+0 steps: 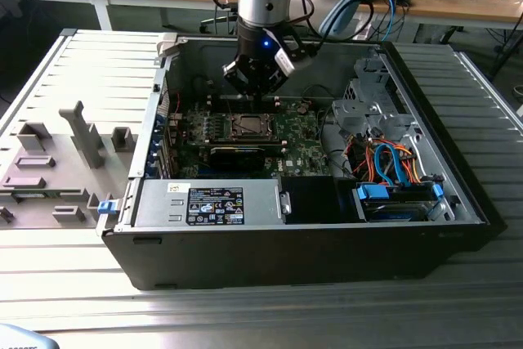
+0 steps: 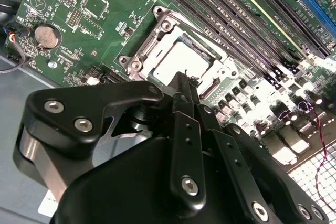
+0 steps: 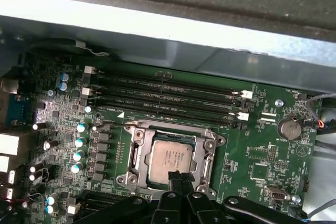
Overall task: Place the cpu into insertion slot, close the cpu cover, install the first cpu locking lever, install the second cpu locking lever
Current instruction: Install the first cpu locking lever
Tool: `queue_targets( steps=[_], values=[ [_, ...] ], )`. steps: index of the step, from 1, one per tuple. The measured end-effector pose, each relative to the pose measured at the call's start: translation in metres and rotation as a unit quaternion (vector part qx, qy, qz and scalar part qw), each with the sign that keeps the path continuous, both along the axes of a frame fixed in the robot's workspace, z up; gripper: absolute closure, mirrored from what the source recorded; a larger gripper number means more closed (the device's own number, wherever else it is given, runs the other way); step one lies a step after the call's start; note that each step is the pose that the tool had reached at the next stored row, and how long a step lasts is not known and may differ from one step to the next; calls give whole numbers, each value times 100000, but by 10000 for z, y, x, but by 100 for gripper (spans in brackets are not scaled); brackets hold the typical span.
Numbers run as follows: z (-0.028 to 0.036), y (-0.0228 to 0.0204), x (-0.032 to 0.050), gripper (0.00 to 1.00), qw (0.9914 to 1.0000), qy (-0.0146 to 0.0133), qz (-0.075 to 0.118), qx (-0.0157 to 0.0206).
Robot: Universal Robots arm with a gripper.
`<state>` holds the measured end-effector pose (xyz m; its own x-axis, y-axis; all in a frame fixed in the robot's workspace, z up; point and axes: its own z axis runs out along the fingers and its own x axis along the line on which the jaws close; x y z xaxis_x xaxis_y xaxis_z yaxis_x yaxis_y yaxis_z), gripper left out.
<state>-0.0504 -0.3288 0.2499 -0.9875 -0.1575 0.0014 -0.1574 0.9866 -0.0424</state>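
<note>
Exterior looks down; wrist views (close) share the insertion slot [image 3: 170, 158].

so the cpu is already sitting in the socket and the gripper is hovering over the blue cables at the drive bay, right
Half right. The cpu does sit in the insertion slot, with the cpu cover framing it. But the gripper is not over the blue cables; the first wrist view shows its fingertips right at the cpu's edge, and the exterior view shows it above the socket.

Open computer case [image 1: 458, 194] mid-frame in exterior view; grey fixture tray [image 1: 49, 165] at left, wooden desk [image 1: 458, 2] along top.
</note>
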Motion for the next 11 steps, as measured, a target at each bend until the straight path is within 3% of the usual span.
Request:
queue_targets(
  steps=[3,8,11],
  values=[
    [-7,0,0,89,99989,-5,-1451,8],
    [-15,0,0,89,99872,1,-5063,-11],
    [-16,0,0,89,99871,0,-5082,1]
  ],
)
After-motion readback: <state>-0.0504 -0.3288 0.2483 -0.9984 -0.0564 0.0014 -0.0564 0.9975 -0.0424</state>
